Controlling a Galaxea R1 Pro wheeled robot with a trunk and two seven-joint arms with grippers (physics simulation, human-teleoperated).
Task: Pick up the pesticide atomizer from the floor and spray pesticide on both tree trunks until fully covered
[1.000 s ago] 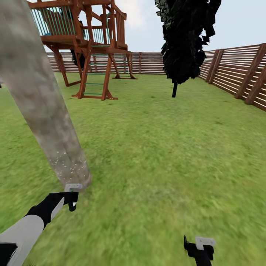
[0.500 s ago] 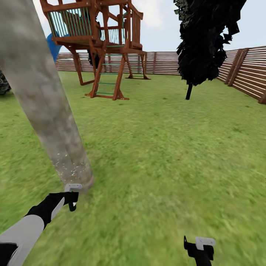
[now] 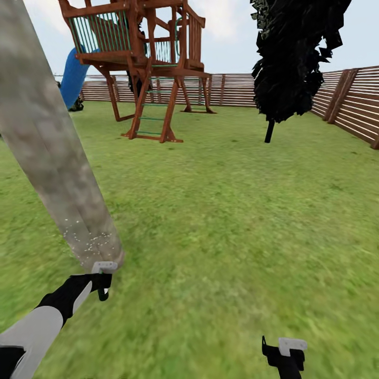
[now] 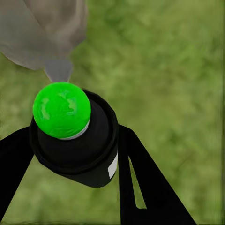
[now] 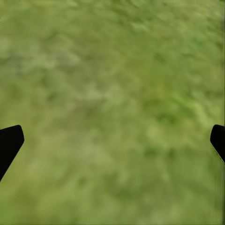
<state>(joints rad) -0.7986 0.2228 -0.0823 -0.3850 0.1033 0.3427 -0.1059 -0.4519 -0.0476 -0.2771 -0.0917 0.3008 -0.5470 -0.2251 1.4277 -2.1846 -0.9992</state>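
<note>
A thick mottled grey-tan tree trunk (image 3: 58,158) leans across the left of the head view, its foot in the lawn just beyond my left gripper (image 3: 102,287). Fine white specks (image 3: 87,242) dot the bark near the foot. In the left wrist view my left gripper (image 4: 75,157) is shut on the pesticide atomizer (image 4: 79,150), a dark bottle whose top here shows bright green (image 4: 61,110). A pale grey cone (image 4: 58,70) runs from the top to the trunk (image 4: 42,28). My right gripper (image 3: 281,355) hangs low at the right, open over bare grass (image 5: 112,140).
A wooden playset (image 3: 142,63) with a blue slide (image 3: 73,76) stands at the back left. A dark conifer (image 3: 295,58) rises at the back right. A brown slat fence (image 3: 347,100) rings the lawn (image 3: 237,221), which stretches wide to the right of the trunk.
The whole view has swung left and shifted, bringing the blue slide into sight. More white specks show at the trunk's foot. Both arms keep the same pose.
</note>
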